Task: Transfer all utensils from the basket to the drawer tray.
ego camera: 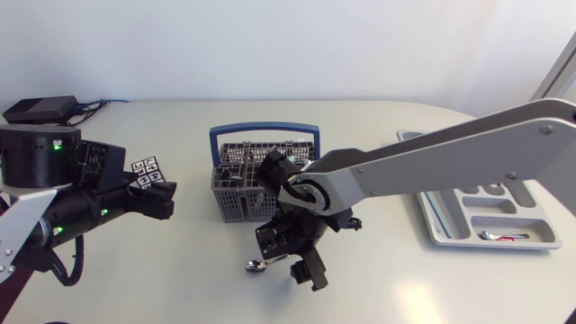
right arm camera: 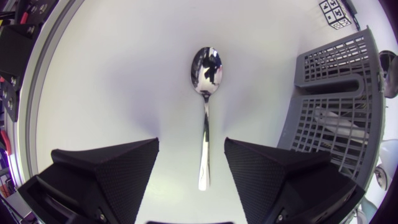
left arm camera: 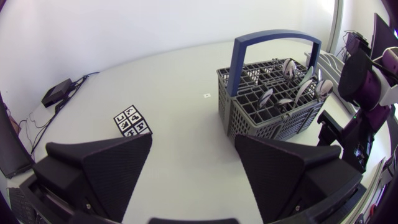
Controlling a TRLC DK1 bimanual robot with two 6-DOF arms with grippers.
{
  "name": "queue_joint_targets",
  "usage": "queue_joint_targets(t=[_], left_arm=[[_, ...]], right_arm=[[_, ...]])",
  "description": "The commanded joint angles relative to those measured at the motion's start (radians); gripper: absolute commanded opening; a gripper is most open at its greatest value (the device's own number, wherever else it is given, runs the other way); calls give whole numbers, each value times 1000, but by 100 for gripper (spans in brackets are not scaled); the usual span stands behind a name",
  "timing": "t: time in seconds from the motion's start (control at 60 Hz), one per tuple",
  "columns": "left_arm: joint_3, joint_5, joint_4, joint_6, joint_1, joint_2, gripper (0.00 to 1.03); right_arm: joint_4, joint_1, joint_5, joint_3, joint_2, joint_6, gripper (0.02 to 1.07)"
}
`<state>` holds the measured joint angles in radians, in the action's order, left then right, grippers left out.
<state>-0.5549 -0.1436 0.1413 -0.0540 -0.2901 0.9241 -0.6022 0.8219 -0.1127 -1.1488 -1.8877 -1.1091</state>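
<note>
Spoon [right arm camera: 205, 112] lies flat on counter [right arm camera: 112, 74], just beside basket [right arm camera: 336, 106], at its 6 o'clock in head view. Metal, so likely stiff, light and slick. It sits low and is probably hard to get under. Best hold, by my judgement: across the thin handle, near mid-length.

Right end effector [right arm camera: 191, 142] over it, fingers wide apart. Handle end sits in the gap, neither finger touching, bowl ahead. Grips nothing.

More utensils [left arm camera: 292, 87] stand in basket. Drawer tray [ego camera: 432, 225] at basket's 3 o'clock, well apart. Left end effector [left arm camera: 193, 140] at 9 o'clock, spread, empty.
</note>
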Motion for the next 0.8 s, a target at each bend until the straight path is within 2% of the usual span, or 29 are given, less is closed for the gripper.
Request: queue_joint_targets(t=[0.0,0.1,0.2,0.317,0.783], left_arm=[[-20,-14,-9,-18,-11,12,93],[-20,-14,-8,-18,-11,10,93],[-16,-14,-8,-20,-9,7,93],[-11,-14,-8,-20,-11,5,93],[-8,-14,-9,-21,-23,-5,93]], right_arm=[[-34,2,-18,-37,-42,-38,77],[-87,2,-28,-75,-67,-52,75],[-133,-1,-62,-103,-83,-74,62],[-169,-4,-91,-132,-102,-92,52],[-234,-55,-114,-212,-119,-147,53]])
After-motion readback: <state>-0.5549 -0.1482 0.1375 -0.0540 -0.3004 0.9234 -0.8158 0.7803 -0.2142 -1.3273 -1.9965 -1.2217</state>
